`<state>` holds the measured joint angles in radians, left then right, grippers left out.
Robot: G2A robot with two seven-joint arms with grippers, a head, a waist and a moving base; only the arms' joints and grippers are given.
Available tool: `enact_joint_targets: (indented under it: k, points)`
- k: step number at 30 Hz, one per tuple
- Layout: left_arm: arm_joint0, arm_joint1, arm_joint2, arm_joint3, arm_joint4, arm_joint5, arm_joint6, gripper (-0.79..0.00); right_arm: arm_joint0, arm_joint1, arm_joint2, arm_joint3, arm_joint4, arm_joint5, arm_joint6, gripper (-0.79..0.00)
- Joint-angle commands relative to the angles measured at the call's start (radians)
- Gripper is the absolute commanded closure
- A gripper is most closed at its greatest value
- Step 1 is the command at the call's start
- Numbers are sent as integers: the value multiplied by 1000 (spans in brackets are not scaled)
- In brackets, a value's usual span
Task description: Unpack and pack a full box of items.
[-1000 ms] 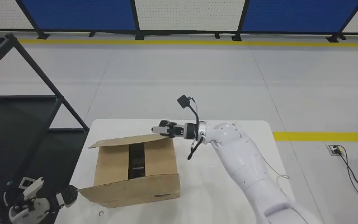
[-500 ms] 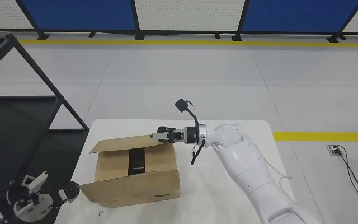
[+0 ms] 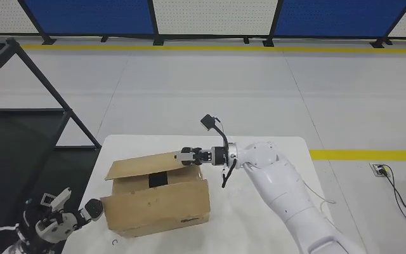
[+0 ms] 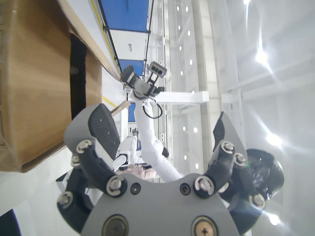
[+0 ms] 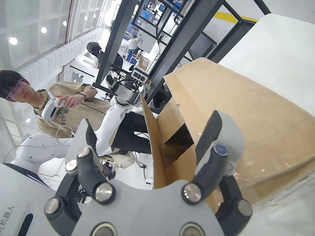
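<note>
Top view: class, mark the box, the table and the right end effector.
box (image 3: 158, 203): top view, front wall.
table (image 3: 231, 219): top view, bare surface beside the box.
right end effector (image 3: 184, 155): top view, midway between its fingertips.

Your cardboard box (image 3: 155, 203) sits on the surface's (image 3: 222, 223) left half. The right end effector (image 3: 185, 155) is at its far right corner and the left end effector (image 3: 95, 208) beside its near left corner. An item (image 3: 158, 181) seems to lie inside.

Brown cardboard box (image 3: 155, 200), flaps half-closed
</note>
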<state>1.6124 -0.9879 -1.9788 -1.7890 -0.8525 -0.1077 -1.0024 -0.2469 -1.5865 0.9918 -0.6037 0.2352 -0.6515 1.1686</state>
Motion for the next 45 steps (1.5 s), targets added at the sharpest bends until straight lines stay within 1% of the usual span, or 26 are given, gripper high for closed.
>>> enact_joint_targets:
  k: [1, 10, 13, 16, 19, 22, 23, 24, 26, 28, 30, 32, 34, 37, 45]
  points:
    - [10, 0, -1, 1, 7, -22, -41, -785, 0, 0, -4, 2, 17, 9, 9, -785]
    - [-43, -2, 41, 20, 44, 40, 81, -785, 9, 1, -11, 32, 62, 33, 33, -785]
    - [-49, -5, 41, 24, 17, 35, 102, -785, 10, 1, -12, 45, 65, 29, 29, -785]
    - [-39, -8, 17, 24, -56, 23, 80, -785, 12, 0, -14, 55, 67, 26, 26, -785]
    - [-17, -11, -15, 12, -134, 12, 32, -785, 13, -1, -16, 65, 69, 24, 23, -785]
    - [15, -17, -48, -26, -239, 4, -24, -785, 15, -2, -19, 74, 68, 22, 19, -785]
    - [30, -19, -58, -43, -269, 16, -55, -785, 16, -3, -20, 77, 69, 21, 19, -785]
    - [43, -19, -72, -56, -280, 25, -85, -785, 17, -3, -20, 79, 70, 21, 18, -785]
    - [70, -17, -86, -80, -229, 39, -122, -785, 18, -4, -21, 83, 73, 19, 19, -785]
    - [81, -15, -74, -93, -155, 46, -129, -785, 18, -4, -21, 87, 76, 18, 18, -785]
    - [75, -14, -41, -93, -68, 42, -104, -785, 19, -5, -23, 90, 79, 18, 18, -785]
    - [56, -15, -2, -76, -22, 38, -61, -785, 20, -6, -24, 92, 81, 17, 17, -785]
    - [34, -16, 37, -64, 5, 41, -34, -785, 20, -6, -26, 94, 83, 16, 16, -785]
    - [1, -17, 73, -41, 18, 52, -2, -785, 20, -7, -29, 92, 86, 16, 16, -785]
    - [-71, -19, 135, 8, 58, 81, 77, -785, 23, -4, -23, 90, 117, 42, 41, -785]
